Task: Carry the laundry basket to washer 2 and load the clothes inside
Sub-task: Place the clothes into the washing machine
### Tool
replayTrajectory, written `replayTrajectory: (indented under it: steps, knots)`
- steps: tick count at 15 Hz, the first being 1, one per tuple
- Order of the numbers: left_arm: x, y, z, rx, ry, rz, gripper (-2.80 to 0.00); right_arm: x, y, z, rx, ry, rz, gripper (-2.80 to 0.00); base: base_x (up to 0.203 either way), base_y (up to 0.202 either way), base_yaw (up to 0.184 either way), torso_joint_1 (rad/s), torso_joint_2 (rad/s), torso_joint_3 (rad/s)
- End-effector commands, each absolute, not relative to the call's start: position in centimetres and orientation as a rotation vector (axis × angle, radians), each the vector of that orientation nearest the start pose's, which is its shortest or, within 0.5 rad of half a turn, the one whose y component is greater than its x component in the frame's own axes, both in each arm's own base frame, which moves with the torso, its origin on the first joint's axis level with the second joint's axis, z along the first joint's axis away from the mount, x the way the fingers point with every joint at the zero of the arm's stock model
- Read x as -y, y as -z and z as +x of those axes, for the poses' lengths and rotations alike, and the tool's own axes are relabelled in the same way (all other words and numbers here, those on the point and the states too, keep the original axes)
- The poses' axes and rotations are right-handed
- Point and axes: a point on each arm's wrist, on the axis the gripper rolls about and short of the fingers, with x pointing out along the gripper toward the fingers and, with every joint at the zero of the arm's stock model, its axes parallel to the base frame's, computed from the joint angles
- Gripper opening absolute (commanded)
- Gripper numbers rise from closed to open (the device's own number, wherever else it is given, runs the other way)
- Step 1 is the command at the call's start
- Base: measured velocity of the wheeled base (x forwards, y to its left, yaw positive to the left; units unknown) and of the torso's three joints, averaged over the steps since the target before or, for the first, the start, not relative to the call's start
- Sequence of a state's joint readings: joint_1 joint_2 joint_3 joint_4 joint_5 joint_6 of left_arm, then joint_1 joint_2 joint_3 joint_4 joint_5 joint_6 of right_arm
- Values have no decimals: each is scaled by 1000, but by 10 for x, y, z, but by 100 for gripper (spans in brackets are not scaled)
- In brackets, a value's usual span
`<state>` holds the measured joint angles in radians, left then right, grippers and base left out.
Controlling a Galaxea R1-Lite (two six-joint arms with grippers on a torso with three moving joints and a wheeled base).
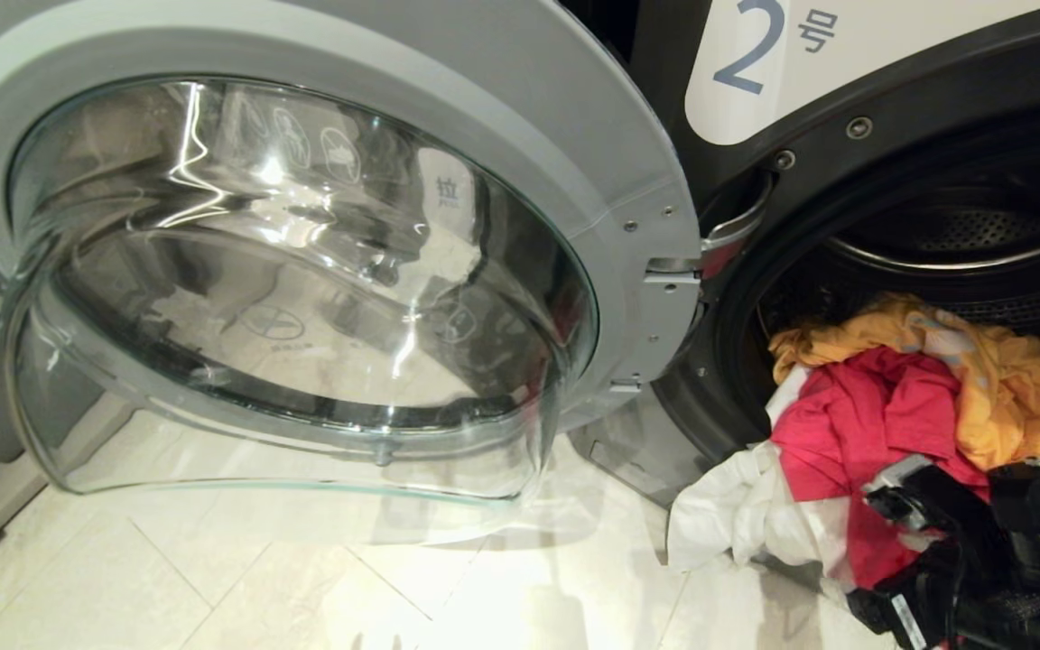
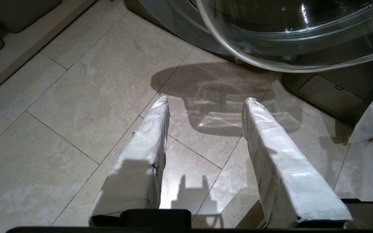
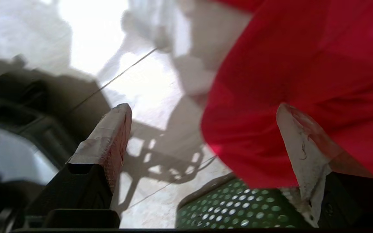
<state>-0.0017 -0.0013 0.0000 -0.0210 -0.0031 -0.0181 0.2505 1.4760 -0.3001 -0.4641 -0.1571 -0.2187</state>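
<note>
The clothes (image 1: 881, 424) spill from washer 2 (image 1: 854, 135) toward the pale tiled floor (image 1: 303, 587); both grippers' jaws gape empty.

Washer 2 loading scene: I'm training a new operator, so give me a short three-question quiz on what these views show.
1. True or false: the door of washer 2 is shut.
2. Which garment hangs out over the drum's lip toward the floor: A) white garment, B) yellow-orange garment, C) neither?
3. In the right wrist view, what green thing shows below the right gripper, whose fingers stand apart?

Key: 1 false, it is swung wide open. 2 A. 3 the laundry basket, beneath the pinkish-red garment.
</note>
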Motion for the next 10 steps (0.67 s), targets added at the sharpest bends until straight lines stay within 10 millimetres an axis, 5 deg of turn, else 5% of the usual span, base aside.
replayTrajectory:
  steps: [1, 10]
  knots:
    - [0, -76, -22, 14, 5, -18, -280, -48, -91, 192, -690, -123, -386, 0, 0, 0, 0, 0, 0, 0]
    - [0, -76, -22, 14, 5, -18, -280, -72, -78, 211, -648, -69, -461, 0, 0, 0, 0, 0, 0, 0]
